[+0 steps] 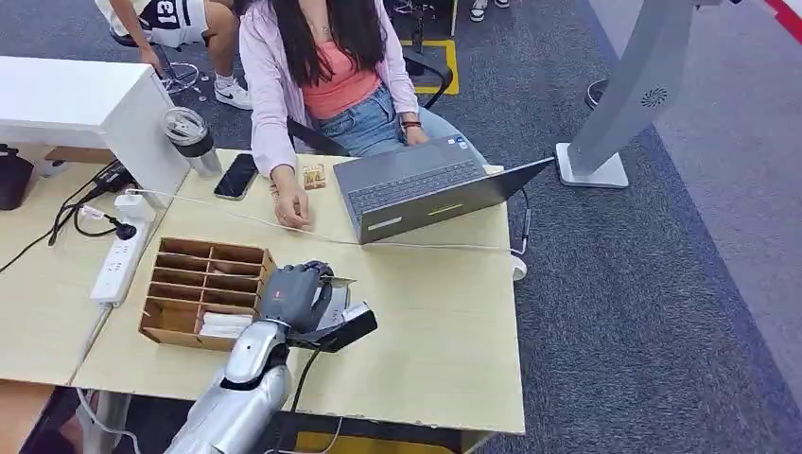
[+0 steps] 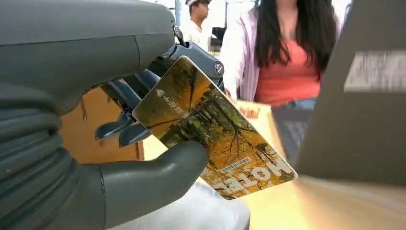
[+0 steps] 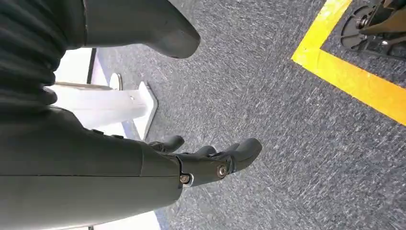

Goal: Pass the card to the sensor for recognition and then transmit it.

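Note:
My left hand (image 1: 295,295) hovers over the table beside the wooden organizer and pinches a card (image 2: 210,127) between thumb and fingers. The card shows yellow autumn trees and the word HOTEL. In the head view the card (image 1: 336,281) pokes out past the hand as a pale edge. Just under and right of the hand sits a small pale grey sensor device (image 1: 345,328). My right hand (image 3: 210,160) hangs over grey carpet with its fingers loosely apart and nothing in it.
A wooden compartment box (image 1: 203,288) stands left of the hand. A person sits across the table with a hand (image 1: 291,203) on it, beside an open laptop (image 1: 426,189). A phone (image 1: 235,176), cup (image 1: 189,137) and power strip (image 1: 121,257) lie at the left.

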You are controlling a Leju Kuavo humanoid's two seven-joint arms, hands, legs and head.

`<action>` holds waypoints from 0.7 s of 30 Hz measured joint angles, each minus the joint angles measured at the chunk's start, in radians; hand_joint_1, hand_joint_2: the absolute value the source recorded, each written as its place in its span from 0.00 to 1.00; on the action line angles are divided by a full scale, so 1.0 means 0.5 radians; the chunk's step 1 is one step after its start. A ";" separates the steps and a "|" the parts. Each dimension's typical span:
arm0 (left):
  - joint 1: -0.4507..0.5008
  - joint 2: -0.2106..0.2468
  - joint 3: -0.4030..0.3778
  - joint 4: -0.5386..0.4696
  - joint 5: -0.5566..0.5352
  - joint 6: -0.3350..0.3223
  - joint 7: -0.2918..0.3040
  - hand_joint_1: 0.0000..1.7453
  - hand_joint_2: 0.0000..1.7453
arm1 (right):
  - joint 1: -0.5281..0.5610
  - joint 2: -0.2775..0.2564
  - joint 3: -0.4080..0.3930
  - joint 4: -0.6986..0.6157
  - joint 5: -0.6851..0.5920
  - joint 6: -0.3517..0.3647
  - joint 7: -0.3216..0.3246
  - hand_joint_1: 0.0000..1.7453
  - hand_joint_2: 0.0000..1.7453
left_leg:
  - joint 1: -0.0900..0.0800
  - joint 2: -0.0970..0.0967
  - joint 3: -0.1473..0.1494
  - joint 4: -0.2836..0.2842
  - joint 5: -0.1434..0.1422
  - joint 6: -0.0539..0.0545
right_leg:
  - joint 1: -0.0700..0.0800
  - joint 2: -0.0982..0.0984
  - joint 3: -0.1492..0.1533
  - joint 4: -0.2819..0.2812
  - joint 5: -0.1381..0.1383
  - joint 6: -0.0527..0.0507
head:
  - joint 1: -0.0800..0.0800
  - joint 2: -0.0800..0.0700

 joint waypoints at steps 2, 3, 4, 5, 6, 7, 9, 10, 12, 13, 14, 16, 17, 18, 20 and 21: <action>0.009 -0.002 -0.003 0.039 0.000 -0.003 0.024 1.00 1.00 | 0.001 0.002 0.002 0.000 -0.002 0.000 0.000 0.00 1.00 | 0.000 0.000 0.000 0.000 0.000 0.000 | 0.000 0.000 0.000 0.000 0.000 0.000 | 0.000 0.000; 0.010 -0.005 -0.003 0.063 0.001 -0.013 0.034 1.00 1.00 | 0.001 0.002 0.002 0.001 -0.003 0.000 0.000 0.00 1.00 | 0.000 0.000 0.000 0.000 0.000 0.000 | 0.000 0.000 0.000 0.000 0.000 0.000 | 0.000 0.000; 0.010 -0.006 -0.003 0.083 0.003 -0.019 0.045 1.00 1.00 | 0.001 0.003 0.003 0.001 -0.007 0.000 0.000 0.00 1.00 | 0.000 0.000 0.000 0.000 0.000 0.000 | 0.000 0.000 0.000 0.000 0.000 0.000 | 0.000 0.000; 0.008 -0.007 -0.003 0.096 0.005 -0.031 0.063 1.00 1.00 | 0.000 0.004 0.003 0.000 -0.008 0.000 0.000 0.00 1.00 | 0.000 0.000 0.000 0.000 0.000 0.000 | 0.000 0.000 0.000 0.000 0.000 0.000 | 0.000 0.000; 0.005 -0.008 -0.003 0.109 0.008 -0.041 0.076 1.00 1.00 | 0.000 0.004 0.004 0.000 -0.009 0.001 0.000 0.00 1.00 | 0.000 0.000 0.000 0.000 0.000 0.000 | 0.000 0.000 0.000 0.000 0.000 0.000 | 0.000 0.000; 0.004 -0.009 -0.003 0.123 0.008 -0.056 0.090 1.00 1.00 | 0.001 0.004 0.005 0.001 -0.015 0.002 0.001 0.00 1.00 | 0.000 0.000 0.000 0.000 0.000 0.000 | 0.000 0.000 0.000 0.000 0.000 0.000 | 0.000 0.000; -0.002 -0.010 -0.003 0.140 0.010 -0.062 0.098 1.00 1.00 | 0.001 0.004 0.005 0.001 -0.015 0.003 0.001 0.00 1.00 | 0.000 0.000 0.000 0.000 0.000 0.000 | 0.000 0.000 0.001 0.000 0.000 0.000 | 0.001 0.000; -0.006 -0.010 -0.003 0.149 0.010 -0.066 0.098 1.00 1.00 | 0.001 0.004 0.006 0.000 -0.015 0.003 0.001 0.00 1.00 | 0.000 0.000 0.000 -0.001 0.001 0.001 | 0.000 0.000 0.001 0.000 0.000 0.000 | 0.000 0.000; -0.011 -0.010 -0.003 0.163 0.009 -0.079 0.114 1.00 1.00 | 0.001 0.005 0.007 0.001 -0.016 0.003 0.001 0.00 1.00 | 0.000 0.000 0.001 -0.001 0.001 0.001 | 0.000 0.000 0.002 0.000 0.000 0.000 | 0.000 0.000; -0.013 -0.011 -0.003 0.171 0.006 -0.088 0.135 1.00 1.00 | 0.001 0.005 0.009 0.001 -0.018 0.002 0.002 0.00 1.00 | 0.000 0.000 0.002 -0.001 0.001 0.001 | 0.000 0.000 0.002 0.000 0.000 0.000 | 0.000 0.000; -0.017 -0.011 -0.003 0.178 0.001 -0.097 0.152 1.00 1.00 | 0.001 0.005 0.014 0.000 -0.022 0.002 0.004 0.00 1.00 | 0.000 0.000 0.002 -0.001 0.001 0.001 | 0.000 0.000 0.003 0.000 0.000 0.000 | 0.000 0.000; -0.020 -0.014 -0.003 0.191 -0.005 -0.101 0.176 1.00 1.00 | 0.001 0.005 0.021 0.000 -0.033 0.002 0.006 0.00 1.00 | 0.000 0.000 0.003 -0.001 0.002 0.002 | 0.000 0.000 0.004 0.000 0.001 0.000 | 0.000 0.000; -0.020 -0.017 -0.002 0.194 -0.009 -0.101 0.182 1.00 1.00 | 0.001 0.005 0.023 0.001 -0.034 0.002 0.006 0.00 1.00 | 0.000 0.000 0.004 -0.001 0.002 0.002 | 0.000 0.000 0.004 0.000 0.001 0.000 | 0.000 0.000; -0.020 -0.017 -0.002 0.198 -0.018 -0.098 0.191 1.00 1.00 | 0.001 0.005 0.026 0.000 -0.038 0.002 0.006 0.00 1.00 | 0.000 0.000 0.004 0.000 0.002 0.002 | 0.000 0.000 0.004 0.000 0.001 0.000 | 0.000 0.000; -0.020 -0.017 0.000 0.209 -0.033 -0.070 0.204 1.00 1.00 | 0.001 0.005 0.043 0.001 -0.056 0.000 0.007 0.00 1.00 | 0.000 0.000 0.004 0.000 0.002 0.002 | 0.000 0.000 0.005 0.000 0.001 0.000 | 0.000 0.000; -0.020 -0.017 0.005 0.215 -0.035 -0.033 0.204 1.00 1.00 | 0.001 0.005 0.049 0.000 -0.059 0.000 0.007 0.00 1.00 | 0.000 0.000 0.004 -0.001 0.003 0.001 | 0.000 0.000 0.005 0.001 0.001 0.000 | 0.000 0.000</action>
